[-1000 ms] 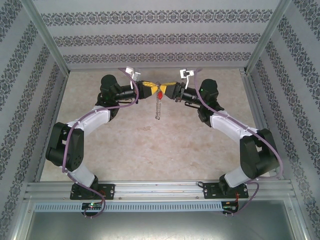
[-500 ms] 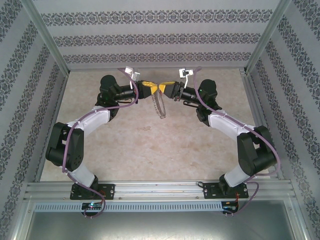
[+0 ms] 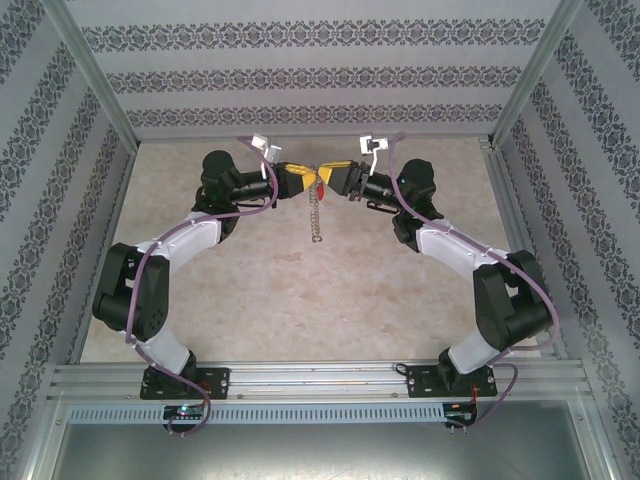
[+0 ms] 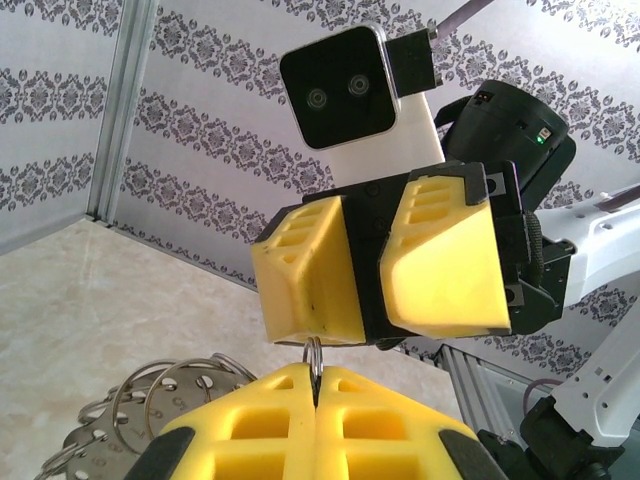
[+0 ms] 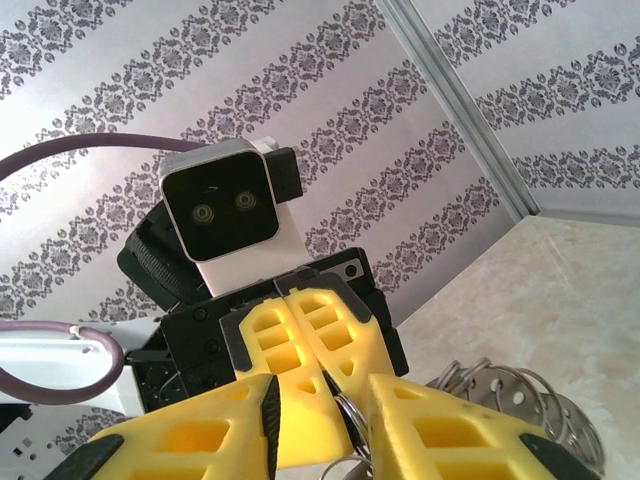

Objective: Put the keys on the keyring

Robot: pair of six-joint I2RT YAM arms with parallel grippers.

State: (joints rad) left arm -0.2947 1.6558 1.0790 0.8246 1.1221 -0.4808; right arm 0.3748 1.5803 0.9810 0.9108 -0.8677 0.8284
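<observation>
Key (image 3: 321, 183) meets keyring (image 4: 314, 356)
My left gripper (image 4: 316, 385) pinches the keyring; my right gripper (image 4: 370, 320), slightly spread, must ease the key on squarely.

The keyring (image 3: 315, 214) is a string of small silvery metal rings, linked like a chain. It hangs down above the tabletop (image 3: 300, 290) from the spot where the two pincers meet. Its top ring is a thin wire loop standing on edge, pinched between the closed fingers of the left pincer (image 4: 316, 378). In the left wrist view the other rings bunch together below and to the left.

The key (image 3: 321, 182) shows as a tiny red speck just beside the keyring's top, at the tip of the right pincer (image 4: 365, 335). Its metal end is too small to make out. Whether that pincer grips it cannot be told.
</observation>
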